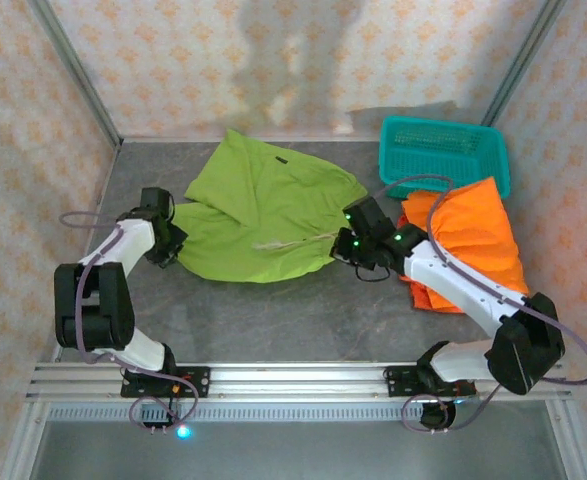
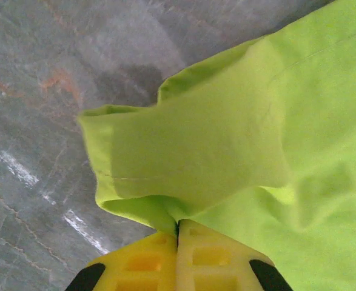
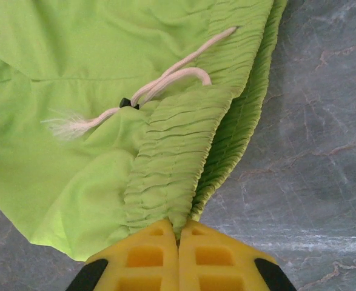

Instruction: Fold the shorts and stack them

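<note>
A: Which colours lie around the teal plastic mesh basket (image 1: 443, 152)?
B: Left of it, lime-green cloth shorts (image 1: 258, 215) with a cream cord drawstring (image 3: 165, 82); just in front of it, bright orange cloth shorts (image 1: 473, 245).
A: The bench (image 1: 303, 310)?
B: Grey marbled slab, rusty veins; left tool (image 2: 178, 233) and right tool (image 3: 178, 233) yellow.

lime-green shorts (image 1: 258, 215): soft matt cloth, creasing loosely; the waistband is bunching into fine ribs
drawstring (image 3: 165, 82): pale twisted cord, fraying into loose threads at its end
orange shorts (image 1: 473, 245): matt cloth, wrinkling in soft folds
basket (image 1: 443, 150): teal plastic mesh, looking smooth
table (image 1: 303, 310): grey veined stone-look top, smooth, giving off a dull sheen
left gripper (image 2: 178, 227) and right gripper (image 3: 178, 233): yellow moulded plastic, looking matt
rail (image 1: 293, 375), near edge: bare metal, shining faintly
walls (image 1: 173, 60): looking like patterned paper, matt
</note>
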{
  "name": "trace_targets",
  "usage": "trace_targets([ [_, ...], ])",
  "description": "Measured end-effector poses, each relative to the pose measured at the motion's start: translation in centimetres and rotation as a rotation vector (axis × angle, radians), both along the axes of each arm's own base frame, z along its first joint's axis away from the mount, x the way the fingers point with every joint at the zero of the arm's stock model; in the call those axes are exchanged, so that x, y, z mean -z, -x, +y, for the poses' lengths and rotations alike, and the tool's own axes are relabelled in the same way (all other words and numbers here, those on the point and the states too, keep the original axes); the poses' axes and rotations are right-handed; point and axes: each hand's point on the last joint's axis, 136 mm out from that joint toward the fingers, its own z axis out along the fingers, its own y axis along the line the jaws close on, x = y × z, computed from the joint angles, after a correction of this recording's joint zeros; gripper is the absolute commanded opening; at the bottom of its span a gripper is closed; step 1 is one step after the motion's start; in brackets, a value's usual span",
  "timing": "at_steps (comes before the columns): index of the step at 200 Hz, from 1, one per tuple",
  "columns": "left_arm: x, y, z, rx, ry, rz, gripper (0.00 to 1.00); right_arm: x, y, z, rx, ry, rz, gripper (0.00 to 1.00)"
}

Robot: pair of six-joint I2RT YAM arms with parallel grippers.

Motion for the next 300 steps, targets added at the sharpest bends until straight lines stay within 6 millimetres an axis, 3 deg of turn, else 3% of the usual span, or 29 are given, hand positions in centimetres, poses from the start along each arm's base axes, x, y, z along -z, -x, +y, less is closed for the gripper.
trace_targets([
  [25, -4.3, -2.1, 0.6, 0.014, -0.039, -0.074, 0.0, -1.8, -1.2, -0.4, 0.017, -0.016, -0.04, 0.0],
  [70, -15.4, -5.4, 1.6, 0.09, -0.191, -0.255, 0.0, -5.9, -3.3, -0.9, 0.035, -0.036, -0.138, 0.0],
  [100, -19.0, -6.7, 0.0, 0.194, -0.283, -0.279, 0.0, -6.9, -4.1, -1.4, 0.054, -0.034, -0.167, 0.0],
  [114, -18.8, -7.9, -1.1, 0.243, -0.295, -0.263, 0.01, -6.7, -4.3, -1.6, 0.062, -0.027, -0.161, 0.0],
  [127, -17.4, -9.1, -1.8, 0.278, -0.294, -0.225, 0.01, -6.2, -4.4, -1.6, 0.066, -0.019, -0.151, 0.0],
  [172, -8.7, -14.4, -2.9, 0.353, -0.278, -0.013, 0.03, -3.6, -5.1, -3.1, 0.135, -0.003, -0.1, 0.0],
  [188, -6.7, -16.2, -3.3, 0.369, -0.271, 0.014, 0.12, -2.3, -5.6, -4.0, 0.183, -0.014, -0.07, 0.0],
  [204, -5.5, -17.9, -3.7, 0.387, -0.26, 0.015, 0.31, -1.2, -6.1, -4.7, 0.224, -0.03, -0.047, 0.0],
  [232, -5.9, -18.7, -4.1, 0.383, -0.241, -0.011, 0.78, -0.4, -6.7, -4.7, 0.253, -0.06, -0.025, 0.0],
  [243, -6.5, -18.4, -4.1, 0.362, -0.231, -0.037, 0.88, -0.6, -7.0, -4.5, 0.255, -0.078, -0.03, 0.0],
  [265, -8.6, -15.3, -3.8, 0.326, -0.195, -0.081, 0.89, -0.8, -7.2, -4.0, 0.255, -0.109, -0.037, 0.0],
  [286, -11.4, -12.1, -2.4, 0.257, -0.157, -0.15, 0.82, -0.7, -7.2, -3.8, 0.253, -0.124, -0.036, 0.0],
  [300, -12.0, -10.8, -1.1, 0.212, -0.143, -0.173, 0.78, -0.7, -7.2, -3.7, 0.249, -0.131, -0.036, 0.0],
])
